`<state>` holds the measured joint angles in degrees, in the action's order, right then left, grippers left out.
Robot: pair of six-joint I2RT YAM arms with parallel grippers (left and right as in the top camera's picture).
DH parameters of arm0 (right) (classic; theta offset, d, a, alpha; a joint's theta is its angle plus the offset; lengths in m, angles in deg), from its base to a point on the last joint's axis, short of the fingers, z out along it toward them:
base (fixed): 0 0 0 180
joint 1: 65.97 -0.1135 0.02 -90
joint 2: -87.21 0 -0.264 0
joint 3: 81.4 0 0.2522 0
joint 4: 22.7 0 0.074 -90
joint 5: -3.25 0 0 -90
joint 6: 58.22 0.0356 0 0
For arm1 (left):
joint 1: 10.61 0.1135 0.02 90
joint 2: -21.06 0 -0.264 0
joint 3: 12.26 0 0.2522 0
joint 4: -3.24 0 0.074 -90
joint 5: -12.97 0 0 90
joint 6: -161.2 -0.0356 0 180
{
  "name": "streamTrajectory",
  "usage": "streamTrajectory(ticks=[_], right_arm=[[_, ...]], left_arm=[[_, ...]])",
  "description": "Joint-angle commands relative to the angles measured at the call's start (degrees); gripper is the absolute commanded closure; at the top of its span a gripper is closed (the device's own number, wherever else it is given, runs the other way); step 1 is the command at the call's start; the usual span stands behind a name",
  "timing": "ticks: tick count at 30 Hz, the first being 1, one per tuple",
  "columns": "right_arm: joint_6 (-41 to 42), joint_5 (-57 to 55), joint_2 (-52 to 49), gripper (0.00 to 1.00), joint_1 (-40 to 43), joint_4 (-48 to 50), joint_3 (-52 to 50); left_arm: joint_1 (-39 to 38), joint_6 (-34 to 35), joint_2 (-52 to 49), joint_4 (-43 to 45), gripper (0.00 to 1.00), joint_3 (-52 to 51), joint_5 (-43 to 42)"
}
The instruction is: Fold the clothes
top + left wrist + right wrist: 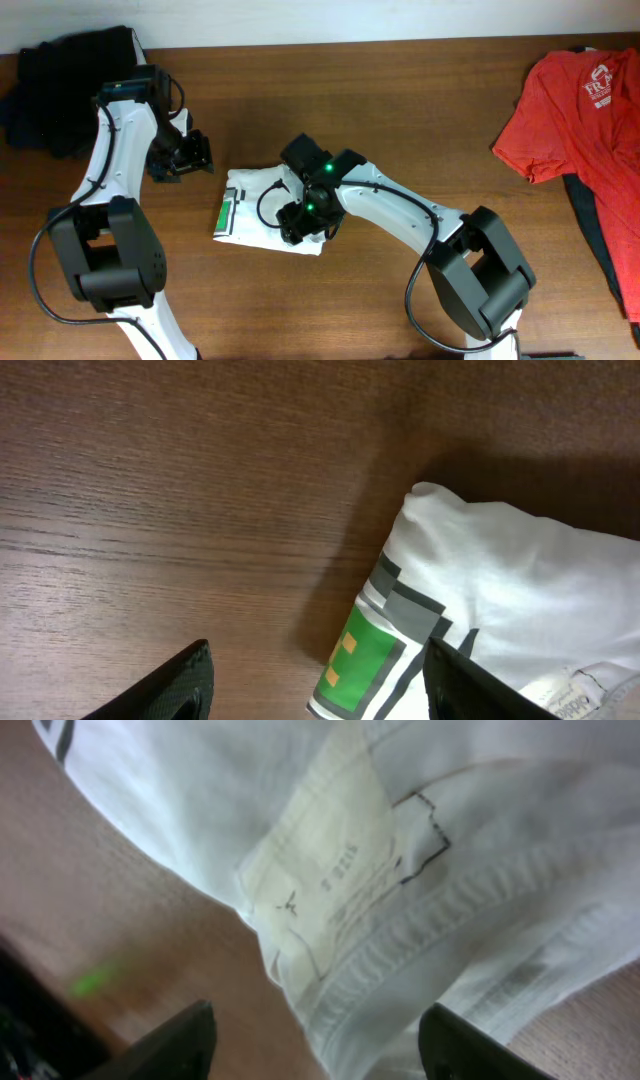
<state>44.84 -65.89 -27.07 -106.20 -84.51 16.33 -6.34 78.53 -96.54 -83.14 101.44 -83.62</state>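
Note:
The white shirt [262, 208] lies folded in a small bundle at the table's middle, with a green and grey printed patch [228, 213] at its left edge. My left gripper [183, 157] is open just left of and above the bundle; its view shows the shirt [520, 590] and the green patch [362, 658] between its fingers [318, 685]. My right gripper [305, 218] is open, low over the bundle's right part. Its view shows the collar and a cream patch with lettering between its fingers [318, 1040].
A red T-shirt with white print [580, 105] lies at the right edge over a dark garment [598, 230]. A black garment pile [65, 85] sits at the back left corner. Bare wooden table [300, 90] surrounds the bundle.

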Motion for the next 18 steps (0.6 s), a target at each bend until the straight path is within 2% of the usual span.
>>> streamTrajectory(ticks=[1,3,4,10,13,15,16,17,18], right_arm=[[2.99,-0.85,0.35,0.50,0.11,1.86,-1.16],[6.93,-7.08,0.35,0.84,0.22,1.44,-1.16],[7.76,-8.92,0.35,0.96,0.28,0.87,-1.14],[13.31,-18.21,0.35,0.96,5.03,-10.19,2.14],[13.66,-19.74,0.11,0.96,5.81,-10.58,0.04],[16.41,-25.00,-0.09,0.95,5.84,-11.02,-1.05],[16.61,-27.02,-0.09,0.83,6.23,-11.43,-1.07],[16.59,-27.61,-0.09,0.66,6.71,-11.61,-1.03],[16.52,-27.63,-0.09,0.61,7.78,-11.85,-1.03]], left_arm=[[0.17,-0.07,-0.46,-0.02,0.34,-0.59,0.46],[0.17,-0.09,-0.46,-0.04,0.34,-0.59,0.48],[0.17,-0.09,-0.46,-0.07,0.34,-0.59,0.48],[0.17,-0.09,-0.46,-0.04,0.33,-0.59,0.63],[0.17,-0.09,-0.46,-0.07,0.32,-0.59,0.63],[0.13,-0.09,-0.46,-0.09,0.32,-0.59,0.59],[0.13,-0.09,-0.46,-0.28,0.32,-0.59,0.59],[0.13,-0.09,-0.46,-0.46,0.32,-0.59,0.44],[0.15,-0.07,-0.46,-0.50,0.32,-0.59,0.42]])
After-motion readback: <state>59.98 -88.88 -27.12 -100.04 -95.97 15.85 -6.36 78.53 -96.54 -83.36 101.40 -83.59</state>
